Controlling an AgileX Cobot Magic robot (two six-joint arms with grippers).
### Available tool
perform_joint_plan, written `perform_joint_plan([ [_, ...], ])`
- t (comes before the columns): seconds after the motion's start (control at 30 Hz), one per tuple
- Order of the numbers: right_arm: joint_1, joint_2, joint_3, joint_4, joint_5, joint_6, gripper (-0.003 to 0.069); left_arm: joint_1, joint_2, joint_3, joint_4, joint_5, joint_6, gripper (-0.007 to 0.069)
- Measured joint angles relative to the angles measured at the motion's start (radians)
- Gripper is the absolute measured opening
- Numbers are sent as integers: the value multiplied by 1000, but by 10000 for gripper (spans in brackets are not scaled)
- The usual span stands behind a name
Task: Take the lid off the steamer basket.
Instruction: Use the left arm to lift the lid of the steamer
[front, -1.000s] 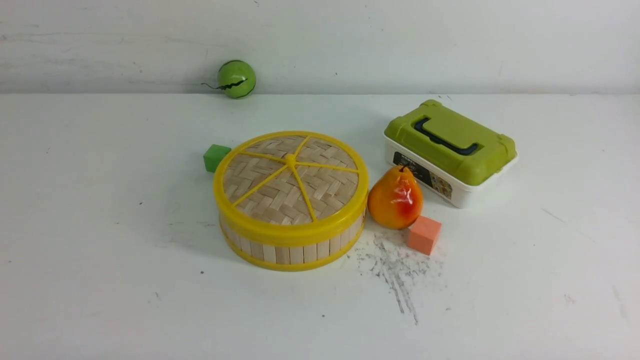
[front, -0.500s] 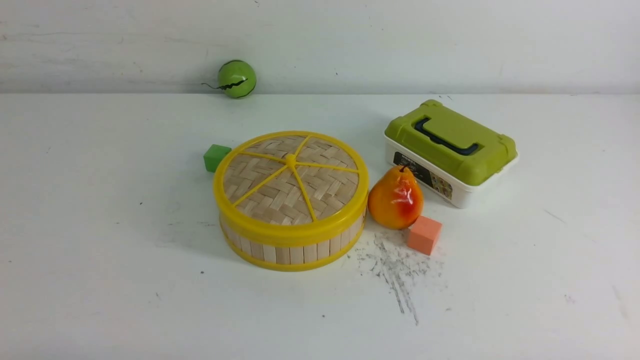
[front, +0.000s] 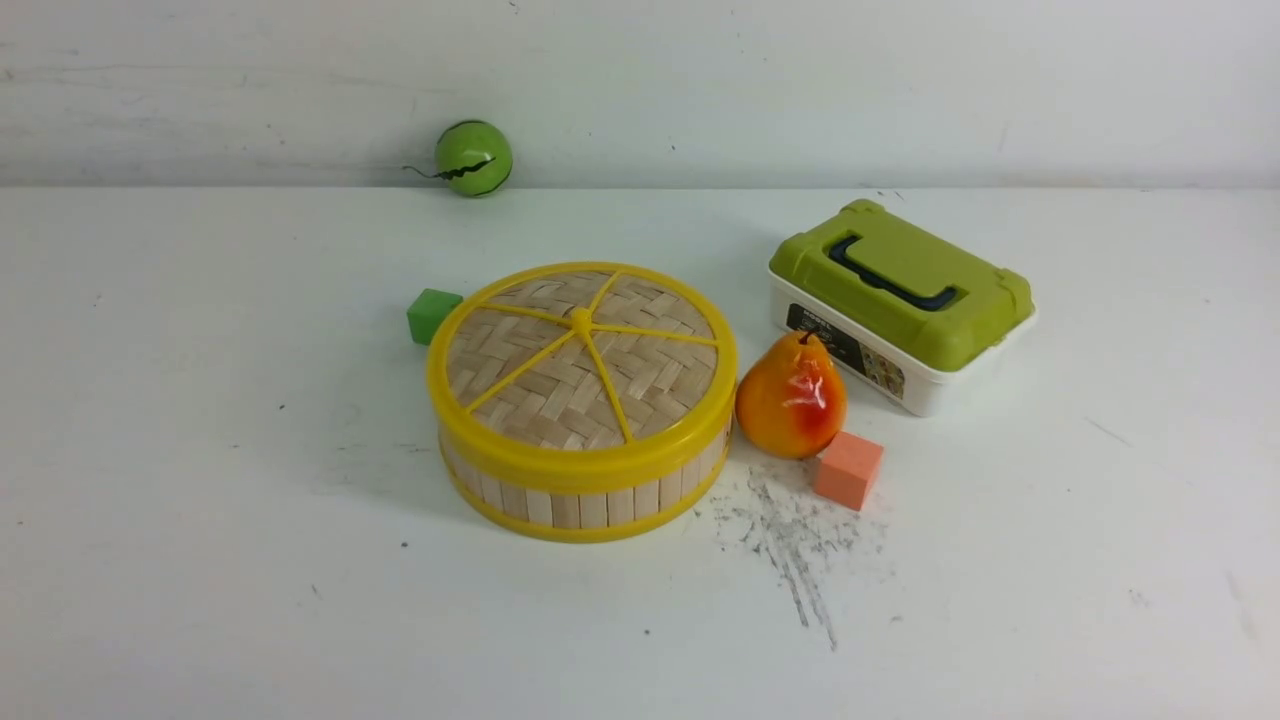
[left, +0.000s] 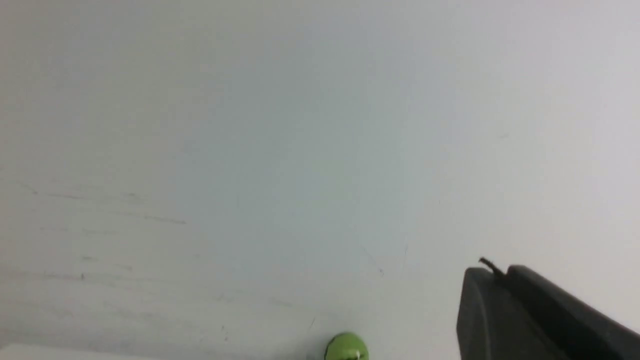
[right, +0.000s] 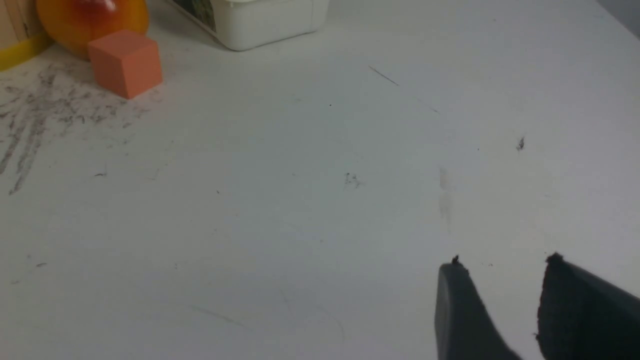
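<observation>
The lid (front: 581, 360), woven bamboo with a yellow rim, yellow spokes and a centre knob, sits closed on the steamer basket (front: 585, 500) at the middle of the table. A sliver of the basket's yellow bottom rim shows in the right wrist view (right: 17, 52). Neither arm shows in the front view. My left gripper (left: 495, 272) is shut and empty, facing the white back wall. My right gripper (right: 505, 265) is open and empty above bare table, well to the right of the basket.
An orange-red pear (front: 791, 396) touches the basket's right side, with an orange cube (front: 848, 469) in front of it. A white box with green lid (front: 900, 300) stands behind right. A green cube (front: 432, 314) sits behind left. A green ball (front: 473, 158) lies by the wall.
</observation>
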Motion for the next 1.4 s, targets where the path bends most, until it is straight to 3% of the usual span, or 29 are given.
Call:
perform_joint_plan([
  [0.1,0,0,0,0,0,0,239,0,0,0,-15,-34,-67,38],
  [0.13,0,0,0,0,0,0,239,0,0,0,-35,-39,-159,38],
  [0.23,0,0,0,0,0,0,239,0,0,-9,-57,1,-290,38],
  [0.47,0,0,0,0,0,0,239,0,104,-266,-40,410,-310,-13],
  [0.63,0,0,0,0,0,0,239,0,399,-552,-26,733,-300,-13],
  [1.0,0,0,0,0,0,0,239,0,857,-650,-90,640,-300,-13],
  [1.13,0,0,0,0,0,0,239,0,1045,-822,-166,807,-231,-13],
  [1.27,0,0,0,0,0,0,239,0,1225,-1039,-248,1087,-49,-13],
  [1.3,0,0,0,0,0,0,239,0,1233,-1049,-248,1087,-49,-13],
  [1.33,0,0,0,0,0,0,239,0,1305,-1136,-313,1203,37,-13],
  [1.4,0,0,0,0,0,0,239,0,1352,-1189,-353,1260,74,-13],
])
